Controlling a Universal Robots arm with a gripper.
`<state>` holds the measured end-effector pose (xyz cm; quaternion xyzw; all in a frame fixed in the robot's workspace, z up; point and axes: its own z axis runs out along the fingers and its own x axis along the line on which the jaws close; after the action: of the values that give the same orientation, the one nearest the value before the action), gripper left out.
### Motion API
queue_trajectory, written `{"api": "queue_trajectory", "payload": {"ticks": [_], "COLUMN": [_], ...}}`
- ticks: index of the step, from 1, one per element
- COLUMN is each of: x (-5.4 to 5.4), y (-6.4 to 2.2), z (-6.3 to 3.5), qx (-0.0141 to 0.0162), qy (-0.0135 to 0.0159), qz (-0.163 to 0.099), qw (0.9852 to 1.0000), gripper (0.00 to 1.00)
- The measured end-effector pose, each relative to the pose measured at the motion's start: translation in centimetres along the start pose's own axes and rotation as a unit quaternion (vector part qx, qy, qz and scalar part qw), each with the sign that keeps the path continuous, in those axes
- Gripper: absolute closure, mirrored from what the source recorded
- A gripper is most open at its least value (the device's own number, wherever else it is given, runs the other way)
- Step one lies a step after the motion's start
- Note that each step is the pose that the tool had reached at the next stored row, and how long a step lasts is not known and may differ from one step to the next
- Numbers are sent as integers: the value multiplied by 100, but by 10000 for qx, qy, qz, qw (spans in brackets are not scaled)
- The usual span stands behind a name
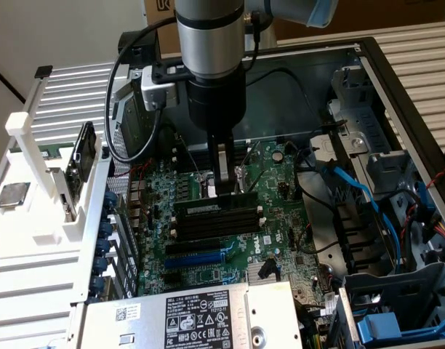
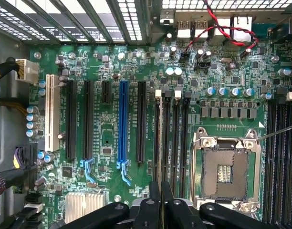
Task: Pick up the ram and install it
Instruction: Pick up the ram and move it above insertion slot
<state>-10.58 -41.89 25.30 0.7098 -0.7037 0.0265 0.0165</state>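
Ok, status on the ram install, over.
Pincer shut on the ram, low over the motherboard. Ram upright at the black slots. Wrist cable loops aside, clear of the slots.

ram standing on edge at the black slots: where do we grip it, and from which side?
Pinch the ram by its top long edge near mid-length, across its two flat faces, coming straight down from above. It stands on edge along the black slots, thin and long, so that upper edge is the free part.

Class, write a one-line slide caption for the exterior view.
Robot arm's gripper holds the ram edge-down at the memory slots of the motherboard inside an open computer case.
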Motion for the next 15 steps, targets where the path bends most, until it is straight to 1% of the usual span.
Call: {"api": "queue_trajectory", "payload": {"ticks": [3,8,15], "x": [2,0,12], "y": [-11,-21,-22], "z": [18,42,57], "qx": [0,-17,-19], "qy": [1,2,2], "qz": [3,54,52], "qw": [10000,10000,10000], "gripper": [87,87,87]}}
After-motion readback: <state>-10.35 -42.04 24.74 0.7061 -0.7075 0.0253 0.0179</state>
